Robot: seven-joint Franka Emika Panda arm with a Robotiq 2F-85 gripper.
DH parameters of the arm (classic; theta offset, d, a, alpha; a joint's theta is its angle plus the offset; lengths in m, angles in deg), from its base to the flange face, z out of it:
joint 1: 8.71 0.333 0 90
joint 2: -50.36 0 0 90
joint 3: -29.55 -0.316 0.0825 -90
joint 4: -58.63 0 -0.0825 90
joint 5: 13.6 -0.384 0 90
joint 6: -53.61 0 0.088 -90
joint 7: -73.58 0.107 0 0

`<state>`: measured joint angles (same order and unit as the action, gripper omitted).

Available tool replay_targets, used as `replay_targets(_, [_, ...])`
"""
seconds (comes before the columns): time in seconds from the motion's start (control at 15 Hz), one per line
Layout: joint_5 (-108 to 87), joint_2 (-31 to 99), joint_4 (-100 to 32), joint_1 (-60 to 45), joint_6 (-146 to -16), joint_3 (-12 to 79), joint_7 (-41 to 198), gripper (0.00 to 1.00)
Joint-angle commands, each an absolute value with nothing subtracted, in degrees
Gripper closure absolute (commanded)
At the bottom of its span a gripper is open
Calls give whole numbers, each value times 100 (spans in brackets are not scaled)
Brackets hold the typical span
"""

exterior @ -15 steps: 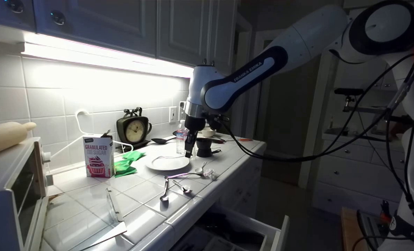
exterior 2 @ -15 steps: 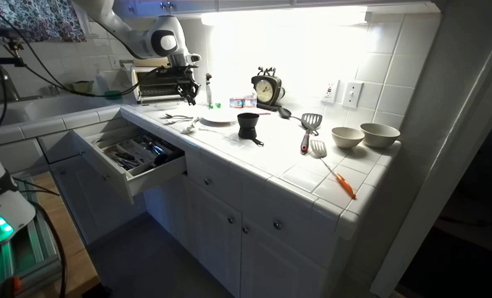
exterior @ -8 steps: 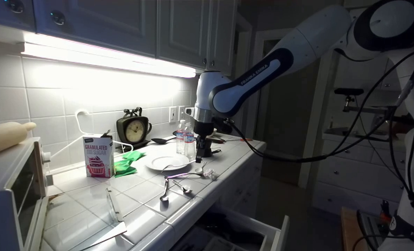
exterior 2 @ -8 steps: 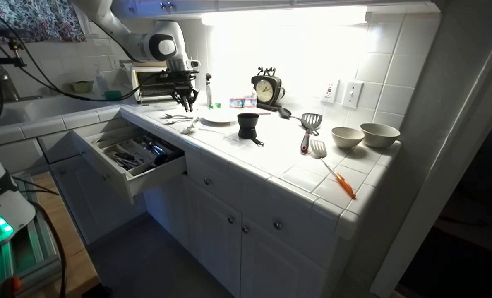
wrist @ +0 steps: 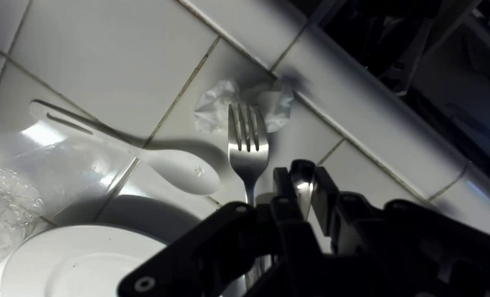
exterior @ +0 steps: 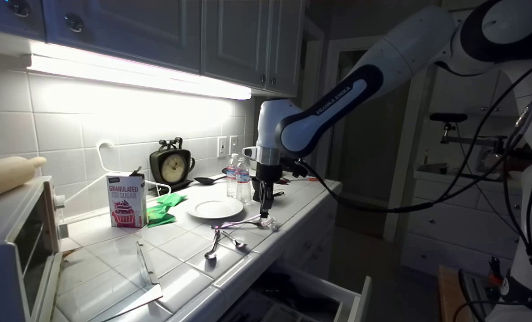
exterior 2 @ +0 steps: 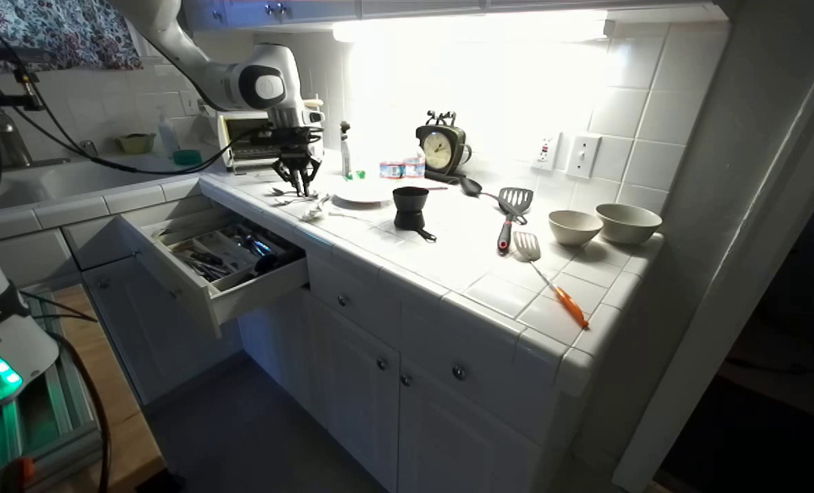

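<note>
Utensil (wrist: 303, 181) and gripper (exterior 2: 302, 192) were seen low over the counter (exterior: 172, 243), near the plate (wrist: 84, 260). The jaws were drawn nearly together, and in the narrow gap between them the utensil was pinched, with only a dark, shiny, rounded end shown in the wrist view; the rest was hidden there, and its kind could not be told. Just beside it a fork (wrist: 249, 161) was seen, its tines set over a crumpled wrap (wrist: 214, 107); whether these were touching could not be made out. Past the fork a white spoon (wrist: 181, 169) was found, its bowl end turned toward the tines. Two small spoons (exterior: 211, 253) were seen farther along the counter, their handle ends close together. On the plate's far side, in an exterior view, two bottles (exterior: 244, 183) were ranged upright, and near them a black cup (exterior 2: 411, 207) was seen. Below, the drawer (exterior 2: 263, 294) was pulled out and filled with cutlery (exterior 2: 208, 263). Farther off were seen a sugar box (exterior: 127, 203), a clock (exterior: 173, 167) and, at the counter's end, two bowls (exterior 2: 575, 229).
</note>
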<state>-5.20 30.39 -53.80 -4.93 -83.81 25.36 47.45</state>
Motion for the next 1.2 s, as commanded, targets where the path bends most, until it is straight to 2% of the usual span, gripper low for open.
replay_targets(0.0, [-327, 3192, -5689, -546, -8485, 2484, 4743, 96])
replay_targets(1.13, [459, 2697, -5720, -257, -8999, 2771, 6218, 96])
